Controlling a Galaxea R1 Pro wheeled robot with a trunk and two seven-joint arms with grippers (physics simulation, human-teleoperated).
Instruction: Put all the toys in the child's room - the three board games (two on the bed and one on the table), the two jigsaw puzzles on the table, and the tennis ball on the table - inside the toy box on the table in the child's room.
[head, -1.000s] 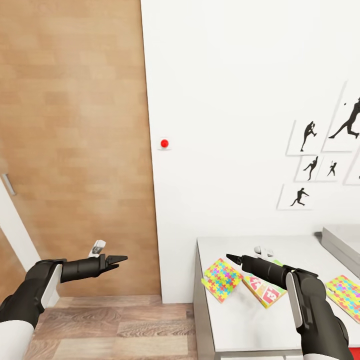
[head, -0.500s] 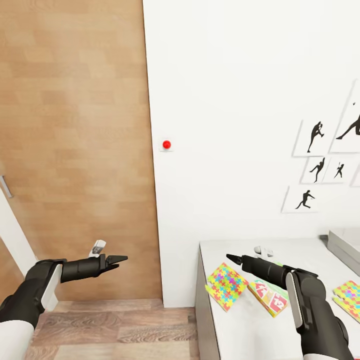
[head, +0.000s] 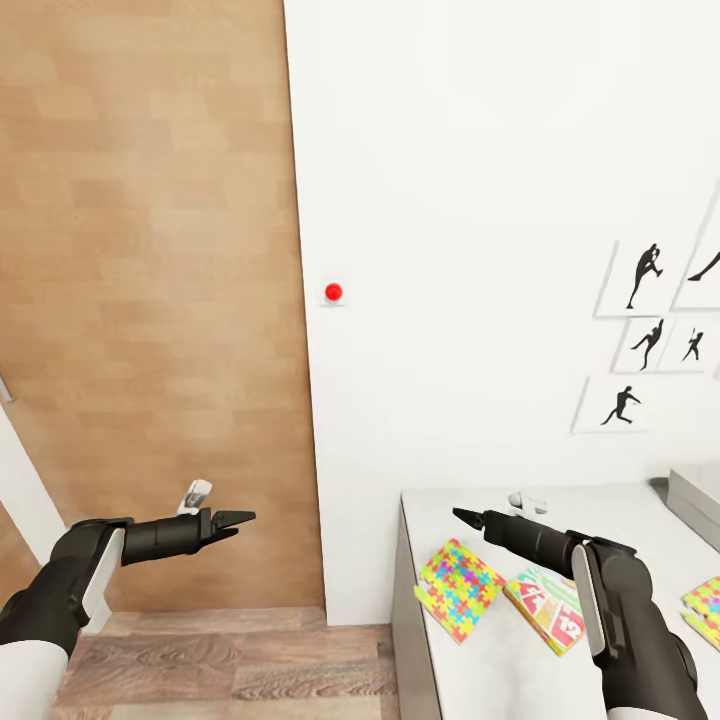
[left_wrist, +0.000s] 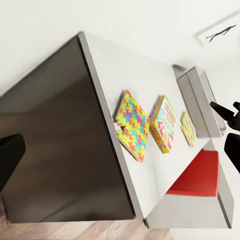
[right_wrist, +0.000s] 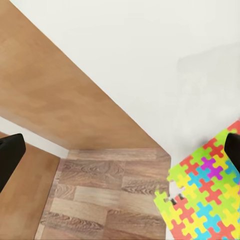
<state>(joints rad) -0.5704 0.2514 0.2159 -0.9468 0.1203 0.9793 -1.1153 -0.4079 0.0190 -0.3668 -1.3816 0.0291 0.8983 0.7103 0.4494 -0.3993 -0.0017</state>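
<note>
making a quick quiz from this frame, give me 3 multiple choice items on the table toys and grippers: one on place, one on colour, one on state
1. Where does the near jigsaw puzzle lie?
A. at the table's corner nearest the door
B. on the floor
C. inside the toy box

2. What colour is the round button on the wall?
A. green
B. red
C. blue

3. What does the right gripper hold?
A. a tennis ball
B. the board game
C. nothing

Answers:
1. A, the head view shows it flat on the tabletop by the corner next to the wooden door.
2. B, it is plainly red against the white wall.
3. C, it hangs above the table with nothing between its fingers, like the left gripper.
</note>
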